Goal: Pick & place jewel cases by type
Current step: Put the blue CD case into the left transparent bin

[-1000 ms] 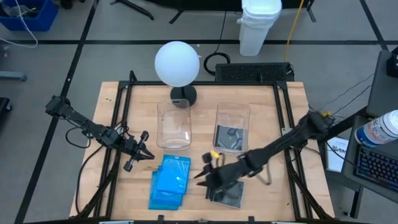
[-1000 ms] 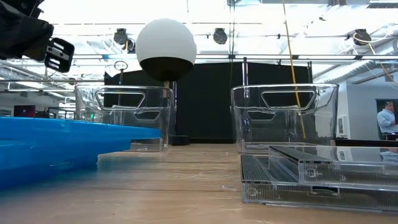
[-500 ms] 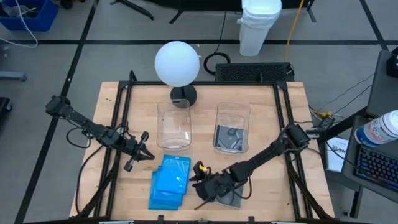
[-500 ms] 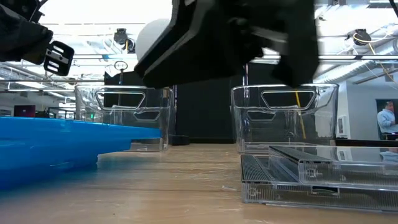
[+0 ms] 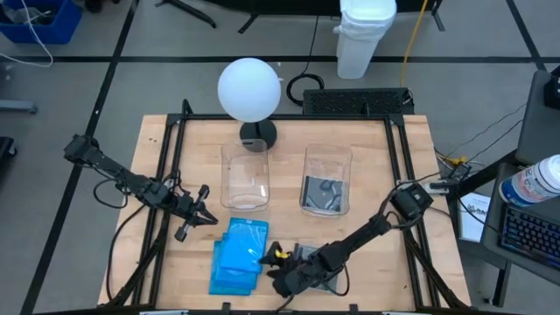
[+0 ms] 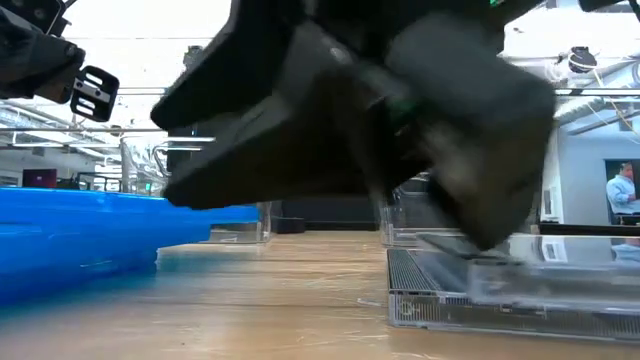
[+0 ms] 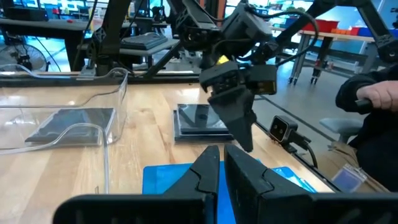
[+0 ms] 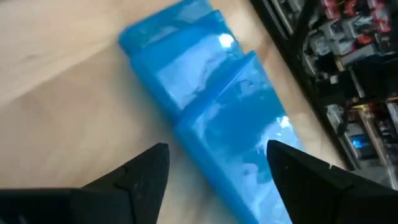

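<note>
A stack of blue jewel cases (image 5: 238, 255) lies flat on the table near its front edge, also seen in the right wrist view (image 8: 211, 118). Just to its right lie clear jewel cases with black spines (image 5: 329, 282) (image 6: 500, 290). My right gripper (image 5: 282, 273) (image 8: 217, 163) hangs open between the two stacks, low over the table, its fingers pointing down toward the blue stack's right edge. My left gripper (image 5: 197, 217) (image 7: 217, 165) is shut and holds nothing, left of the blue stack and above the table. A grey jewel case (image 5: 324, 194) lies in the right tub (image 5: 308, 166).
Two clear tubs stand at mid-table; the left tub (image 5: 229, 175) holds nothing. A white globe lamp (image 5: 249, 89) stands behind them. A black frame (image 5: 175, 157) runs along the table's sides. A person (image 6: 622, 190) is in the room far off.
My right gripper has travelled toward the table's near edge and a little left, coming down between the clear cases and the blue stack, and its fingers stand wider apart than before. The top clear case has shifted slightly; the other cases have not moved.
</note>
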Controlling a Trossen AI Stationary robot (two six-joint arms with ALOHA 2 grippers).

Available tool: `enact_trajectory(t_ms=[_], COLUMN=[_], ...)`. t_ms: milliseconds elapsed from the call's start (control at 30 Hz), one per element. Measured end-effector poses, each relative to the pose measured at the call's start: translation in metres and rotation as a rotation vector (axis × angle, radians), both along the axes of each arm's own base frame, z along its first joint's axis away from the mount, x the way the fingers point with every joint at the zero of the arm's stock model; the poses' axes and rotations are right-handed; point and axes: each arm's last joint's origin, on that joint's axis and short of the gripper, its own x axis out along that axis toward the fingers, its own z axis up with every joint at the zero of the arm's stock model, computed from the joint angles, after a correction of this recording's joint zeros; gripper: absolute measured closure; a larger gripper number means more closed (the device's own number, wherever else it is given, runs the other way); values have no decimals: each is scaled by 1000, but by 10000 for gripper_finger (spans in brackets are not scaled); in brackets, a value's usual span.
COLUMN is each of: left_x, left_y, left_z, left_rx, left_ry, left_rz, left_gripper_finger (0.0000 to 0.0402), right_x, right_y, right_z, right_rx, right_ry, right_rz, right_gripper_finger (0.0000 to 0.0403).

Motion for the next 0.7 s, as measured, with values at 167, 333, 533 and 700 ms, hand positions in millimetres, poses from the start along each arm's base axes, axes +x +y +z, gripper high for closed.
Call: enact_trajectory(t_ms=[167, 333, 533, 700], left_x=[0, 0, 0, 0], left_y=[0, 0, 0, 0], left_z=[0, 0, 0, 0], left_rx=[1, -1, -2, -3], left_ry=[2, 2, 2, -1], left_rz=[0, -1, -1, -1], left_gripper_finger=[369, 369, 369, 369], right_x=[8, 9, 4, 4], right_y=[6, -1, 0, 1], right_z=[-10, -11, 7, 15], right_rx=[-61, -114, -54, 17], right_ry=[4, -11, -26, -24], right_rz=[8, -103, -140, -114], right_gripper_finger=[139, 147, 149, 149])
